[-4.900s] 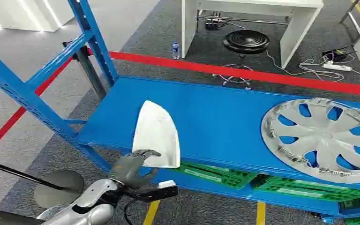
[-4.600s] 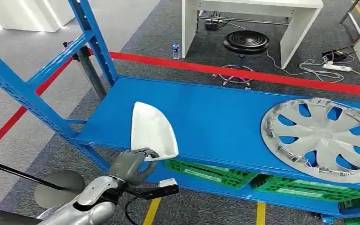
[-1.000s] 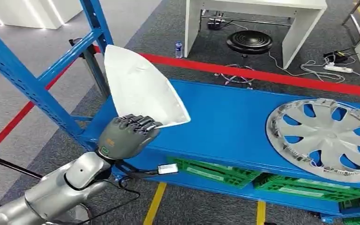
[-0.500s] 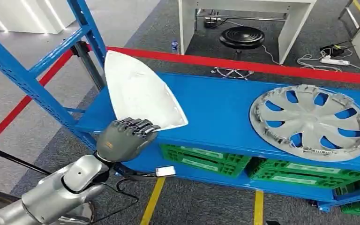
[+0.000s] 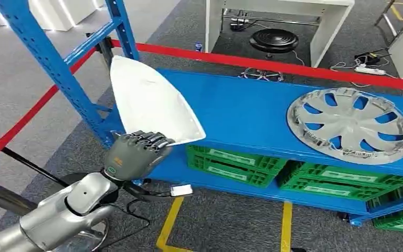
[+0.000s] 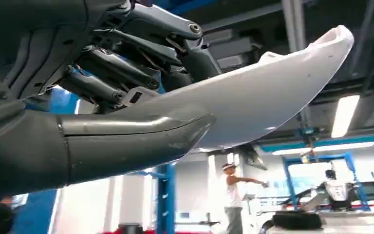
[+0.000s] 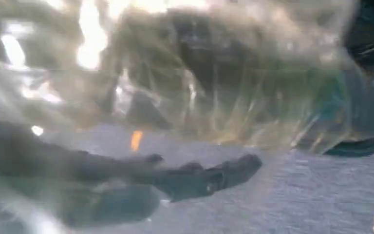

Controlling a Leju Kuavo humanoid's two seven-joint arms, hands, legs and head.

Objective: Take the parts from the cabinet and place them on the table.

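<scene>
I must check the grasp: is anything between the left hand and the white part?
Nothing visible. The left hand already grips the white part by its near edge, fingers on one face and thumb on the other, lifted off the blue shelf.

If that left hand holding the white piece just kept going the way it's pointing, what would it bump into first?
Probably the blue shelf: the left hand points up and forward over its front edge, and the white panel it holds would likely touch first. Depth is hard to judge.

Workshop, blue steel racking (image 5: 63,63), floor tape (image 5: 273,65)
</scene>
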